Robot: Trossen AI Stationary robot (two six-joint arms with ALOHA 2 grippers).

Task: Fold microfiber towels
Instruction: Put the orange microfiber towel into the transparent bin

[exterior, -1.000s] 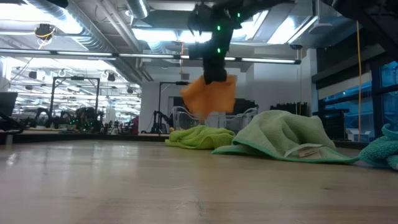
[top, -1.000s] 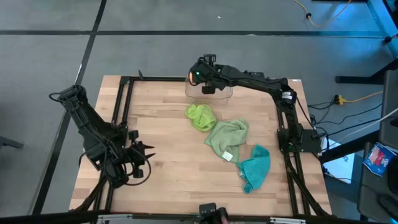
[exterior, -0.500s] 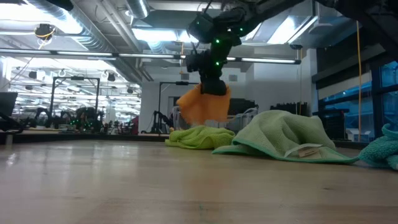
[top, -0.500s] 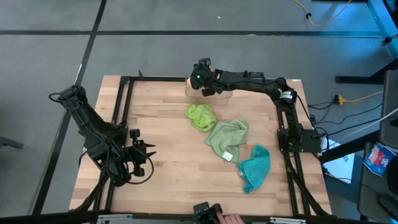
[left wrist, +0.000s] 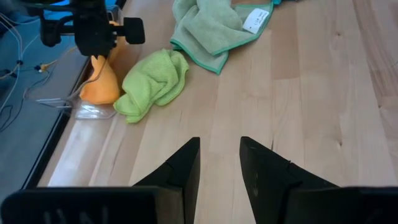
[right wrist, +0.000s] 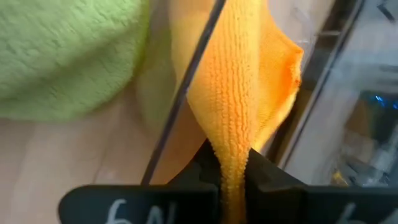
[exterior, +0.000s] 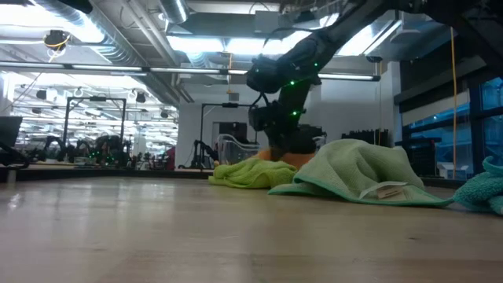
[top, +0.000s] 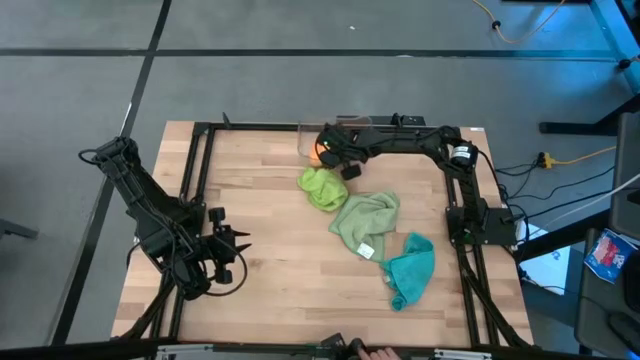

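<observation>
My right gripper (top: pixel 326 152) is low at the table's far side, shut on the orange towel (right wrist: pixel 239 93), which bunches below it in the clear bin (left wrist: pixel 81 109). Just nearer lies the crumpled lime green towel (top: pixel 322 187). The pale sage towel (top: pixel 365 222) with a white tag lies at mid right. The teal towel (top: pixel 410 268) lies near the right front. All three rest crumpled on the wood. My left gripper (left wrist: pixel 219 163) hovers open over the near left, with nothing between its fingers. My right gripper pinches a bunched ridge of the orange towel (right wrist: pixel 231 158) between its two fingers (right wrist: pixel 264 171); several layers seem gathered there. The fingers slant down from above. The towel hangs slack below them, and its lower end (left wrist: pixel 101 93) reaches down into the bin.
A black frame (top: pixel 200 160) runs around the wooden table. Bare wood (top: pixel 260 220) lies between my left gripper and the towels. A person's fingers (top: pixel 372 352) show at the near edge.
My right gripper has come down and tipped toward the table with the orange towel, and it has rolled. The towel, which hung clear above the bin, is now low behind the lime green towel.
</observation>
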